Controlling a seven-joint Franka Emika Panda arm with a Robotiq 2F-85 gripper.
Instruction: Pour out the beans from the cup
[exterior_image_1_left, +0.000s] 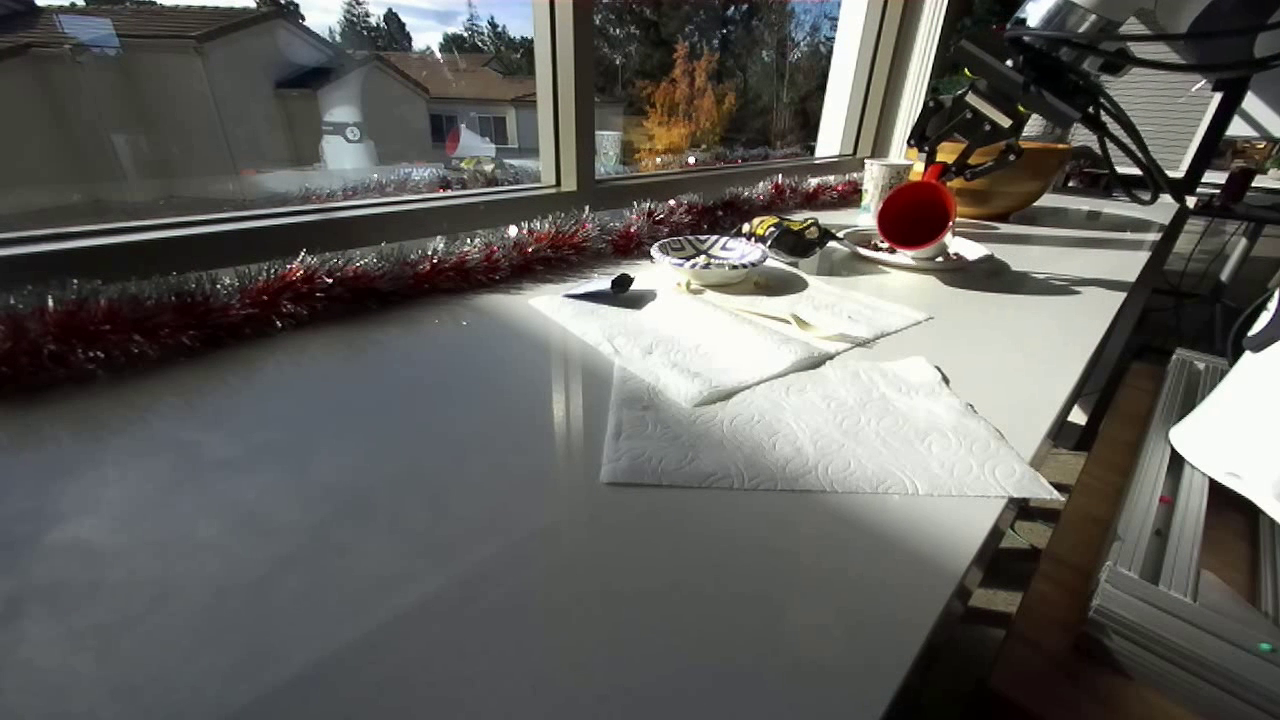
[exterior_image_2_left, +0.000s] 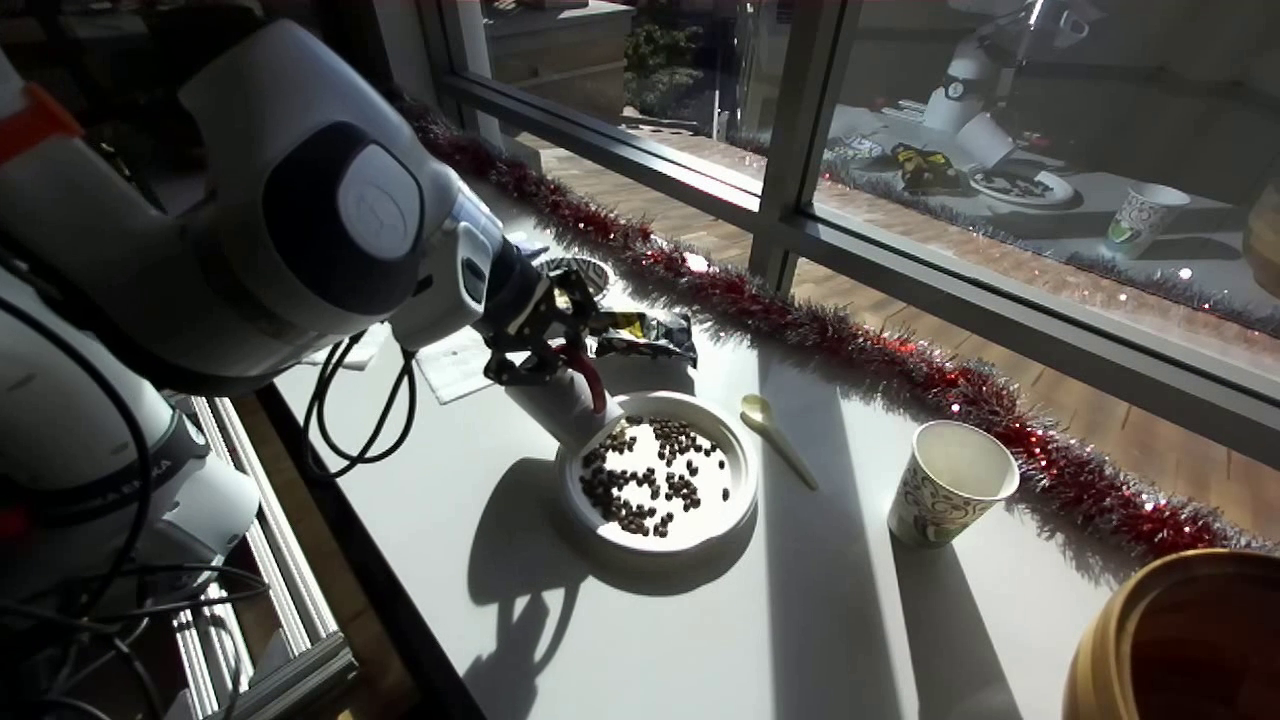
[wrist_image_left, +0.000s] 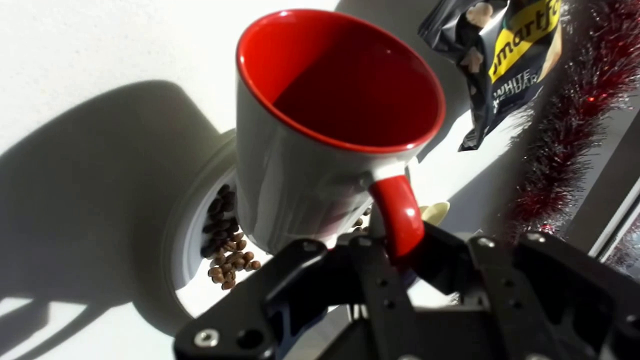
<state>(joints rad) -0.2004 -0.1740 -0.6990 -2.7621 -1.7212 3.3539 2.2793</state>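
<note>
One mug (wrist_image_left: 305, 165): white outside, red inside, red handle; held tilted at the plate (exterior_image_2_left: 738, 495), overlapping its rim in both exterior views. Whether the two touch cannot be told.
Gripper (wrist_image_left: 402, 255): clamped on the mug's handle, grasping it firmly in the wrist view.
Robot arm (exterior_image_2_left: 300, 190): white, leaning in over the edge of the bench (exterior_image_1_left: 350, 520) opposite the window (exterior_image_1_left: 575, 95); call that the robot's edge.
Plate: white, round, lying flat between the window edge and the robot's edge.
Beans (exterior_image_2_left: 683, 490): many, small and brown, scattered loosely across the plate.
Spoon (exterior_image_2_left: 780, 440): pale yellow, lying between the plate and the window edge.
Paper cup (exterior_image_2_left: 935, 505): upright, with a swirling print, near the window edge.
Wooden bowl (exterior_image_1_left: 1015, 190): wide, yellow-brown, toward the far end of the bench in an exterior view.
Snack bag (wrist_image_left: 510, 60): black and yellow, the word WHITE legible, near the window edge.
Patterned bowl (exterior_image_1_left: 705, 265): resting on paper towels (exterior_image_1_left: 820, 435); one towel's corner sticks out past the robot's edge.
Window edge: lined with red and silver tinsel (exterior_image_1_left: 290, 290).
</note>
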